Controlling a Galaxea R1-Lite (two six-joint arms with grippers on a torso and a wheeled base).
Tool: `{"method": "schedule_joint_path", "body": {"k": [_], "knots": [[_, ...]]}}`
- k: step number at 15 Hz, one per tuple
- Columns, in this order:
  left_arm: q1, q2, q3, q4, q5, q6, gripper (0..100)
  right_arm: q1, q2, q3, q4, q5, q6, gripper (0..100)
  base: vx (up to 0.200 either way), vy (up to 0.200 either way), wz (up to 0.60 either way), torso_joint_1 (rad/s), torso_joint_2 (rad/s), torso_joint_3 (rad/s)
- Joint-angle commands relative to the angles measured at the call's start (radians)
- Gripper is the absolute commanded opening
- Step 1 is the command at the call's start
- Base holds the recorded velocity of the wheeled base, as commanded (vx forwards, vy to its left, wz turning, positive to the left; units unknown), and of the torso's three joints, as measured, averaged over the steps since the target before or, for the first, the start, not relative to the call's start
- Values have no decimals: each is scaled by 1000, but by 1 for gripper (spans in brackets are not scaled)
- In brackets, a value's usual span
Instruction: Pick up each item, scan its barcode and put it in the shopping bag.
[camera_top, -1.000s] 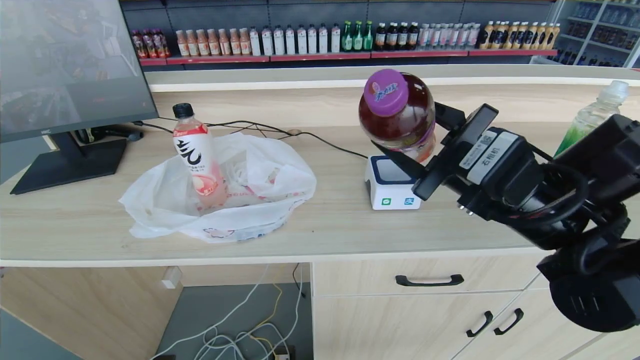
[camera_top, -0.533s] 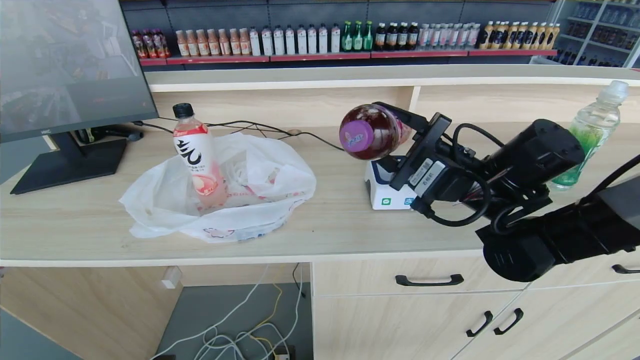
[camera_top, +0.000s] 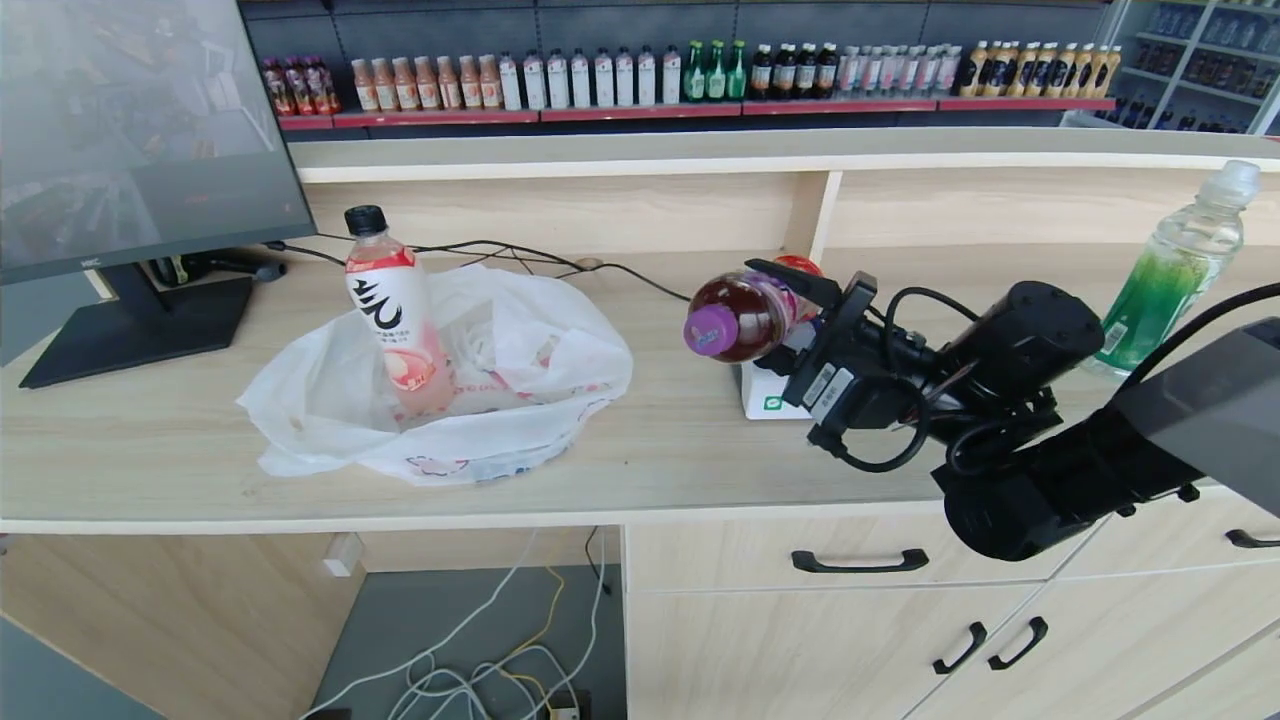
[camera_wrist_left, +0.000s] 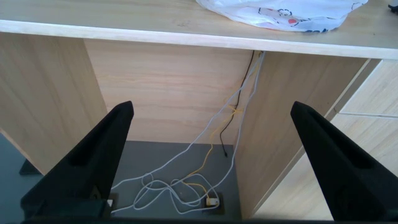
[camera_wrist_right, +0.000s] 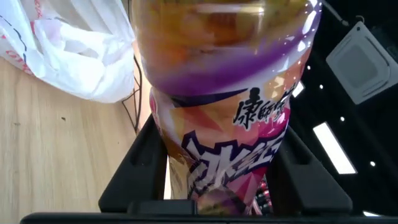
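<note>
Fingers (camera_wrist_right: 140, 171) of the right gripper (camera_top: 788, 305) pinch the purple-capped bottle (camera_top: 745, 315) from both sides, gripping its labelled body. In the right wrist view the black fingers press against the purple and pink label. The bottle lies on its side, with its cap turned toward the robot's left and the dark reddish drink showing through the plastic. It is held off the counter (camera_top: 680, 450), right by the white scanner (camera_top: 765, 398) - whether the two touch cannot be told, since the gripper hides most of the scanner.

On the robot's left of the held bottle, apart from it, the white shopping bag (camera_top: 560, 370) lies open on the counter. A pink bottle (camera_top: 395, 310) with a black cap stands upright inside it. Far to the right a green bottle (camera_top: 1170, 270) stands on the counter, well apart from the gripper. A monitor (camera_top: 130, 130) stands at the counter's left end.

The left gripper (camera_wrist_left: 211, 155) has its fingers (camera_wrist_left: 93, 162) spread wide with nothing between them. It hangs low in front of the counter's open bay - loose cables (camera_wrist_left: 186, 186) lie on the floor there, and the underside edge of the bag shows on the counter top above.
</note>
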Motion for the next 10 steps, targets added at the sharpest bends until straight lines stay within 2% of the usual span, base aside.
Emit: {"method": "schedule_joint_path", "body": {"k": [1, 4, 10], "knots": [[0, 0, 0, 0, 0, 0, 100, -13, -3, 5, -1, 2, -1, 0, 0, 0, 0, 0, 0, 0], [0, 0, 0, 0, 0, 0, 100, -57, -3, 7, -1, 7, 11, 0, 0, 0, 0, 0, 0, 0], [0, 0, 0, 0, 0, 0, 100, -62, 1, 25, -1, 12, 6, 0, 0, 0, 0, 0, 0, 0]]}}
